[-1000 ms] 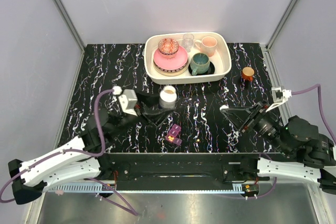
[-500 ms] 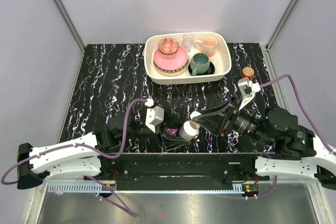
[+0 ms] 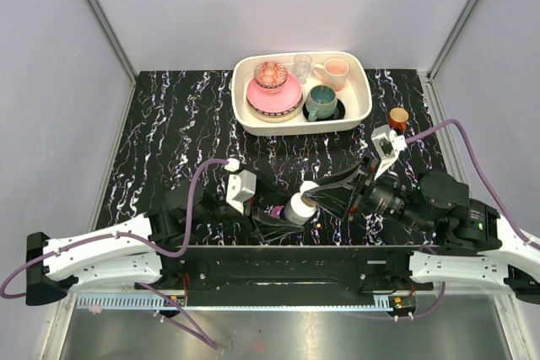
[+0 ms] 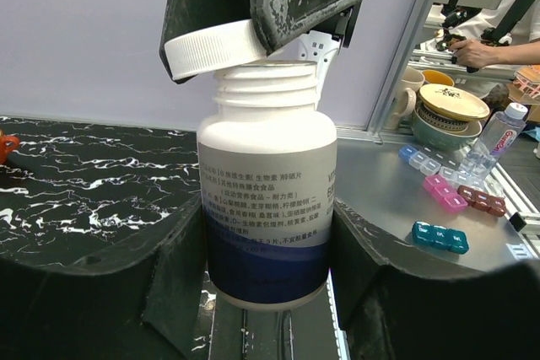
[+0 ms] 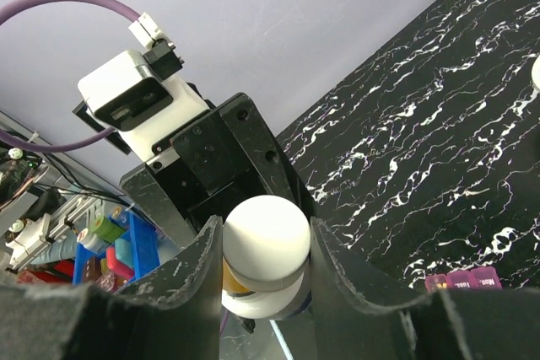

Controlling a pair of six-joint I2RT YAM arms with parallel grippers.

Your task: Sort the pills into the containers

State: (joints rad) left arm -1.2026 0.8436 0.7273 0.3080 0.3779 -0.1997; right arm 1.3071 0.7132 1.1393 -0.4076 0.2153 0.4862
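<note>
**Here, both tools meet on one bottle**

The left tool (image 4: 268, 259) is partly closed on the body of a white bottle (image 4: 268, 166). One finger presses each side, and the bottle is held in the air above the near part of the desk (image 3: 186, 124). The right tool (image 5: 261, 242) reaches in from the right and pinches the bottle's white cap (image 4: 211, 48), which sits tilted over the bare threaded neck. Under the cap's edge, in the right wrist view, a yellowish-orange patch (image 5: 229, 280) shows; whether it is pills I cannot tell. The magenta pill box (image 3: 275, 210) lies on the desk just beside the bottle and the left tool, partly hidden by them. Well behind stand a cream tray (image 3: 364, 107) of crockery and a small brown jar (image 3: 397, 117).
</note>
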